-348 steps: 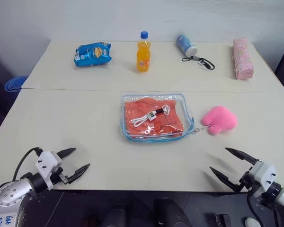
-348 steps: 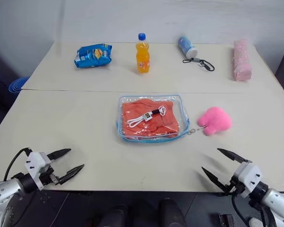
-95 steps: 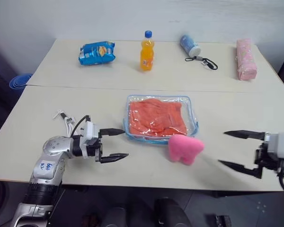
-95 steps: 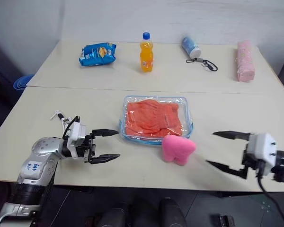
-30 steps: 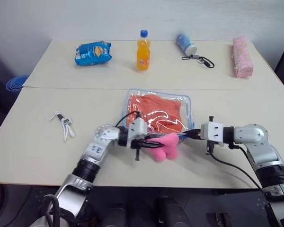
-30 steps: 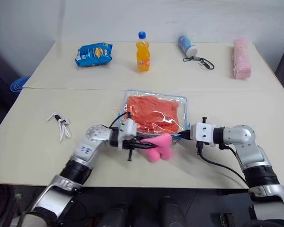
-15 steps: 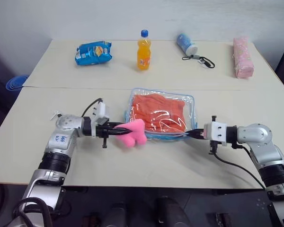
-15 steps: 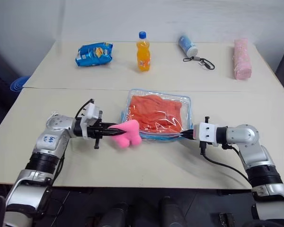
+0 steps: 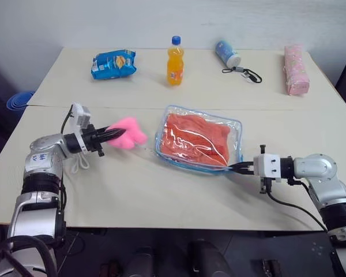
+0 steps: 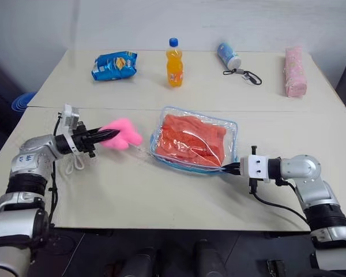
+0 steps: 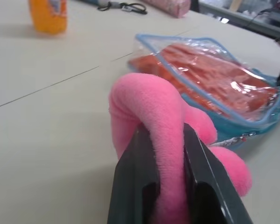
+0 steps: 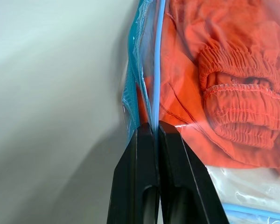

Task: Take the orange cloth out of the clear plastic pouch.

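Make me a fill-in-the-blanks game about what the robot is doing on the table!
1. The left gripper is shut on the pink ____.
2. The orange cloth lies inside the clear ____.
3. The right gripper pinches the pouch by its ____ trim.
4. At the table's far side, the bottle stands between the blue packet and the ____ can.

Missing words: toy; pouch; blue; lying

Cloth (image 9: 197, 138) veiled by glare on the pouch (image 9: 235, 128). Zipper state unreadable. White cord (image 9: 79, 163) partly hidden behind the left arm.
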Robot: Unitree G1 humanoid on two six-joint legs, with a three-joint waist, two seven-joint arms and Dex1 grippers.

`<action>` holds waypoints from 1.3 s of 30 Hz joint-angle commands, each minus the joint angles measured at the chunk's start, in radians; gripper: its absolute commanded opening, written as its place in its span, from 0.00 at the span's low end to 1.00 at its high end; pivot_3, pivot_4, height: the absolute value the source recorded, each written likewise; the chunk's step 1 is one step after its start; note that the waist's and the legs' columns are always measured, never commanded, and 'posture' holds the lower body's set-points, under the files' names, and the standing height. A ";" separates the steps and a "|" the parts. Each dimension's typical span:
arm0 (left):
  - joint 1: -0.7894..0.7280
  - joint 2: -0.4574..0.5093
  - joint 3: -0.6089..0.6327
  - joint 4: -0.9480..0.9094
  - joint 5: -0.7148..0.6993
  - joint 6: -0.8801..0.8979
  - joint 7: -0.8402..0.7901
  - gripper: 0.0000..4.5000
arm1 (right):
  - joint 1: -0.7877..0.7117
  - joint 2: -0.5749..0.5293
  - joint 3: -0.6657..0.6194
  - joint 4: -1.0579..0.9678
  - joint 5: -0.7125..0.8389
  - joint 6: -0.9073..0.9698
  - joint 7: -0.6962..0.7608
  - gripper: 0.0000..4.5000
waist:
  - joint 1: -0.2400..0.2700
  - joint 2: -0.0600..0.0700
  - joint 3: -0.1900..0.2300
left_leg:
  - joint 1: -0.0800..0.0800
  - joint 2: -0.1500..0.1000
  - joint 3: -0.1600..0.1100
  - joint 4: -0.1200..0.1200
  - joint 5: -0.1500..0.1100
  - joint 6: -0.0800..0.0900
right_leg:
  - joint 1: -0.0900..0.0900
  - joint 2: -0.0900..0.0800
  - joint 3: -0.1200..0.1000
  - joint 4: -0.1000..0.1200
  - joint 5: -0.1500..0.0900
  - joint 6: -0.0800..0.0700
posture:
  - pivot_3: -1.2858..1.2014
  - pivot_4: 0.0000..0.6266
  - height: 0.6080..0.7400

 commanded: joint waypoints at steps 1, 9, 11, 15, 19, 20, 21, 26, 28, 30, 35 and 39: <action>-0.049 0.034 0.005 0.084 0.061 -0.065 0.065 0.02 | -0.010 -0.029 -0.028 0.035 0.016 -0.035 0.025 0.00 | 0.000 0.000 0.000 | 0.000 0.000 0.000 0.000 0.000 0.000 | 0.000 0.000 0.000 0.000 0.000 0.000 | 0.52 0.24 1.00; -0.036 0.071 0.054 0.100 0.048 -0.049 0.039 0.10 | -0.045 -0.036 -0.066 0.122 0.030 -0.082 0.004 0.00 | 0.000 0.000 0.000 | 0.000 0.000 0.000 0.000 0.000 0.000 | -0.001 0.000 0.000 0.000 0.000 0.000 | 0.52 0.24 1.00; 0.004 0.081 0.054 0.025 0.027 -0.037 -0.034 0.23 | -0.021 -0.032 -0.093 0.061 0.119 0.034 0.029 0.00 | -0.001 0.000 0.000 | -0.001 0.000 0.000 0.000 0.000 0.000 | -0.002 0.000 0.001 0.001 0.000 0.000 | 0.52 0.24 1.00; 0.103 0.115 0.034 -0.192 0.005 -0.035 -0.139 0.52 | 0.062 -0.037 -0.163 -0.118 0.268 0.223 0.036 0.15 | 0.000 0.000 0.000 | -0.006 0.000 0.000 0.000 0.000 -0.001 | -0.009 -0.001 0.001 0.004 0.000 0.000 | 0.52 0.24 1.00; 0.187 0.165 0.039 -0.319 0.012 -0.118 -0.206 0.77 | 0.191 -0.060 -0.281 -0.286 0.336 0.272 -0.011 0.43 | 0.002 0.000 0.000 | -0.016 0.000 -0.001 0.006 0.001 -0.001 | -0.016 -0.001 0.000 0.005 0.000 0.000 | 0.52 0.24 1.00; 0.199 0.171 0.045 -0.331 0.011 -0.135 -0.209 0.85 | 0.236 -0.062 -0.324 -0.327 0.347 0.278 -0.030 0.51 | 0.002 0.000 0.000 | -0.016 0.000 -0.001 0.006 0.000 -0.001 | -0.015 -0.001 0.000 0.005 0.000 0.000 | 0.52 0.24 1.00; 0.205 0.172 0.052 -0.339 0.006 -0.146 -0.205 0.92 | 0.276 -0.066 -0.356 -0.360 0.355 0.290 -0.040 0.58 | 0.003 0.000 0.000 | -0.016 0.000 -0.001 0.007 0.000 -0.001 | -0.015 -0.001 0.000 0.005 0.000 0.000 | 0.52 0.24 1.00; 0.205 0.121 0.011 -0.494 -0.027 -0.161 -0.222 1.00 | 0.555 -0.050 -0.525 -0.546 0.382 0.340 -0.092 0.97 | 0.028 0.000 0.000 | -0.015 0.000 -0.001 0.008 -0.001 0.001 | -0.012 -0.001 0.000 0.004 0.000 0.000 | 0.52 0.24 1.00; 0.177 0.053 -0.034 -0.565 -0.034 -0.144 -0.201 1.00 | 0.660 -0.019 -0.551 -0.620 0.391 0.344 -0.102 0.99 | 0.043 0.000 -0.001 | -0.015 -0.001 -0.001 0.009 -0.002 0.002 | -0.012 -0.001 0.000 0.004 0.000 0.001 | 0.52 0.24 1.00; 0.145 -0.035 -0.100 -0.589 -0.005 -0.176 -0.183 1.00 | 0.772 0.008 -0.551 -0.714 0.432 0.398 -0.107 0.99 | 0.053 0.000 -0.001 | -0.015 -0.001 -0.001 0.011 -0.003 0.004 | -0.010 -0.001 0.001 0.003 0.001 0.002 | 0.52 0.24 1.00; 0.078 -0.178 -0.223 -0.470 0.117 -0.270 -0.112 1.00 | 0.833 0.086 -0.499 -0.846 0.370 0.414 -0.219 0.99 | 0.035 -0.001 -0.001 | -0.014 -0.001 0.003 0.013 -0.003 0.005 | -0.010 0.001 0.005 0.004 0.002 0.004 | 0.52 0.24 1.00; 0.004 -0.255 -0.290 -0.327 0.201 -0.377 -0.069 1.00 | 0.837 0.124 -0.455 -0.904 0.331 0.433 -0.286 0.99 | 0.026 -0.001 -0.001 | -0.013 0.000 0.003 0.013 -0.003 0.004 | -0.011 0.002 0.005 0.005 0.002 0.004 | 0.52 0.24 1.00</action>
